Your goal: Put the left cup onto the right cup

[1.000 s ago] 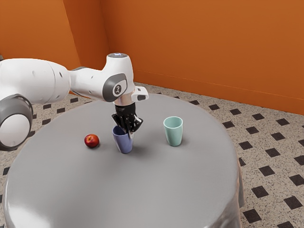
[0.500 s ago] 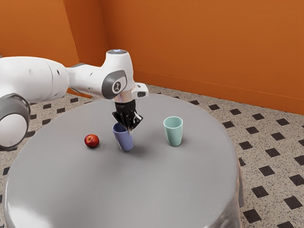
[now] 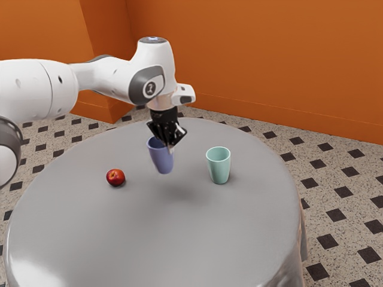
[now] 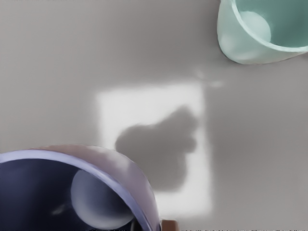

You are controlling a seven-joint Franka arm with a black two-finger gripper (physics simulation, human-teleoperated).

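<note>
Firstly, exterior view: the gripper (image 3: pixel 166 135) is seen clamped on the rim of the purple-blue cup (image 3: pixel 161 156), which is held in the air above the grey round table (image 3: pixel 179 239), clear of the surface. The cup is tilted, its mouth leaning toward the exterior view's left and its base toward the exterior view's right. The mint-green cup (image 3: pixel 218 165) is stood upright on the table to the exterior view's right of the held cup, apart from it. A red apple (image 3: pixel 115 177) is seen on the table at the exterior view's left. A checkered floor (image 3: pixel 335 191) and orange wall (image 3: pixel 269 54) are seen behind.

Wrist view: the inside of the purple-blue cup (image 4: pixel 72 192) is shown from above, just under the hand, with a dark interior and a pale round bottom. The mint-green cup (image 4: pixel 260 33) is seen open-mouthed, with its pale bottom visible inside. A dark shadow (image 4: pixel 159 144) within a bright patch is cast on the table between the two cups. No contact between the cups is seen.
</note>
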